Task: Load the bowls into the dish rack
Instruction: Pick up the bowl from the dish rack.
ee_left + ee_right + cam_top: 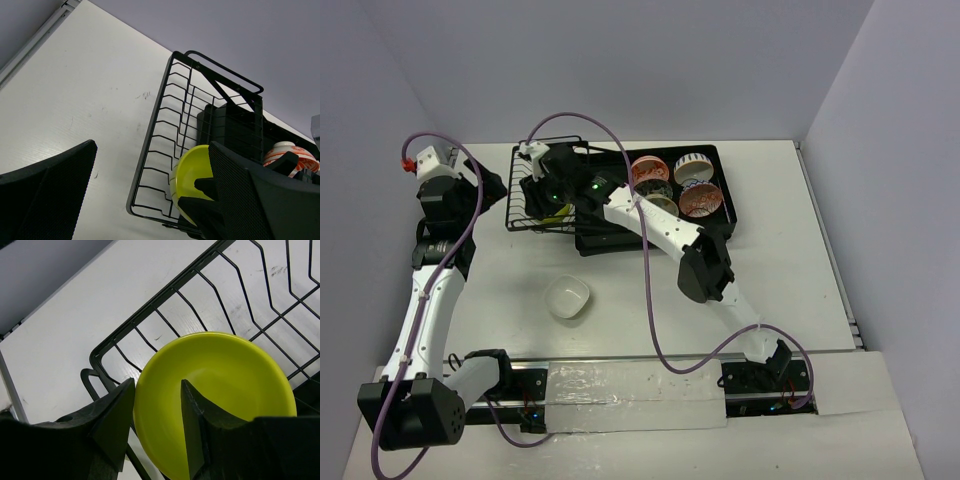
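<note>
My right hand (157, 385), half closed, straddles the lime green bowl's rim inside the dish rack's (725, 215) wire basket (150, 310). My left hand (150, 195) is spread wide, empty. Count: one green, one white bowl (568, 297) on the worktop (770, 300), four patterned bowls (701, 200) racked.

Open table (770, 290) surrounds the cream bowl (568, 297) — the right arm (665, 228) and green bowl (220, 385) crowd the wire basket (150, 135).

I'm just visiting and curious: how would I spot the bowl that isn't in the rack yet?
Find the big black dish rack at the far side of the table. Nearer the robot, alone on the bare tabletop, sits a small plain pale bowl. Unlike it, the patterned bowls and the lime green bowl are all in the rack.
</note>
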`<state>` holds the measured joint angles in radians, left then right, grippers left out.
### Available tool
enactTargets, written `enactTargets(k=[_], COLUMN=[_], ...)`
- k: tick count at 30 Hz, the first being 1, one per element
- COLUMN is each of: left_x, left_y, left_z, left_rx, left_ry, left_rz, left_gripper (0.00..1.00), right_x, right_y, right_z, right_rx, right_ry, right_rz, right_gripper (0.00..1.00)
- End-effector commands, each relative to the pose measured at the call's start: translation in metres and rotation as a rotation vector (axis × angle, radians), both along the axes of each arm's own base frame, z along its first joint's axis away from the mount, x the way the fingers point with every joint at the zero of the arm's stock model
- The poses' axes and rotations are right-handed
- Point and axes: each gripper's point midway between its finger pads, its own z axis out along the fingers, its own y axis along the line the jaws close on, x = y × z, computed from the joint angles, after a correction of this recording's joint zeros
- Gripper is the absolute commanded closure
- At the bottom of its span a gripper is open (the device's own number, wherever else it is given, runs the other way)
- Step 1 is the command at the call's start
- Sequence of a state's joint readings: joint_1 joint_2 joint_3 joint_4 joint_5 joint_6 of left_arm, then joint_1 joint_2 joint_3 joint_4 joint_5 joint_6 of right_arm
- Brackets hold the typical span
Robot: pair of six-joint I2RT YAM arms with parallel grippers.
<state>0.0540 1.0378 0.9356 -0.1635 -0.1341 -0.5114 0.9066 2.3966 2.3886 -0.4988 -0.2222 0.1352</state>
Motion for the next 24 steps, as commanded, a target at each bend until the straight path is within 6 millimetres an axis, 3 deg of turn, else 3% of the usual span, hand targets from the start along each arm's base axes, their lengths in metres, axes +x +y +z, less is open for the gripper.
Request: enactTargets(k=[1, 14, 24], left_x=[0.003, 0.004, 0.004], left_y=[-0.002, -0.004, -0.005], left_z=[0.013, 0.012, 0.012], left_rx=[-0.013, -0.019, -0.023], left_ry=[-0.034, -0.034, -0.032], left_rz=[-0.016, -0.026, -0.033], left_gripper=[0.01, 0.01, 0.01], right_x=[-0.03, -0.001, 0.004], right_y=[-0.015, -0.046, -0.053], right_z=[-0.045, -0.059, -0.043], right_rx=[-0.155, -0.255, -0.239], right_ry=[0.088, 0.059, 0.03], right_rz=[0.074, -0.031, -0.038], right_gripper=[0.51, 0.49, 0.53])
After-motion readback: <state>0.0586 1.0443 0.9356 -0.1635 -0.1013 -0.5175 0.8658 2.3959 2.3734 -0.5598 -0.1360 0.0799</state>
